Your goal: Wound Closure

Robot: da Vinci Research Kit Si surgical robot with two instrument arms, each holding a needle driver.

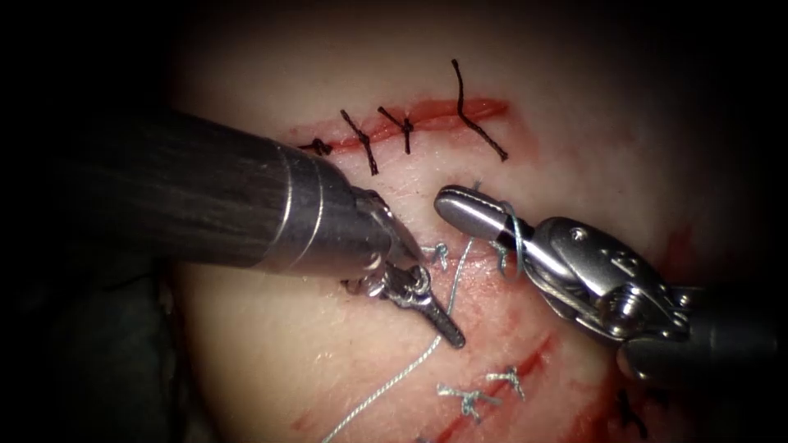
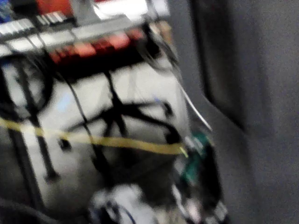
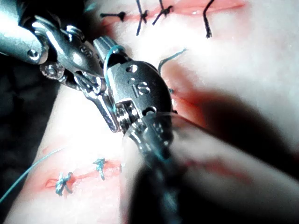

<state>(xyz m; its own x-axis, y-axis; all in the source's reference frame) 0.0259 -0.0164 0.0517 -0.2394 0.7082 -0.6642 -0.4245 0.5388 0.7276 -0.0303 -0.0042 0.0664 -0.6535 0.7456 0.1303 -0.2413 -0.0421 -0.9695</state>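
Where your two tools meet over the middle cut in the tissue (image 1: 271,361), the pale blue-grey thread (image 1: 394,381) is looped around the right tool (image 1: 472,207), whose fingers look closed with nothing clearly between them. Your left tool (image 1: 443,324), fingers shut, grips the thread, which trails lower left.

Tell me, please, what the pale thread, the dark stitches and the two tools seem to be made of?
Thread: pale blue-grey, with a twisted look, probably braided synthetic; it wraps the right end effector.
Dark stitches: black, matte, stiff ends; likely nylon or silk.
Right end effector and left end effector: bright polished metal, apparently steel, judging by sharp highlights.
Tissue: pale, moist, glossy.
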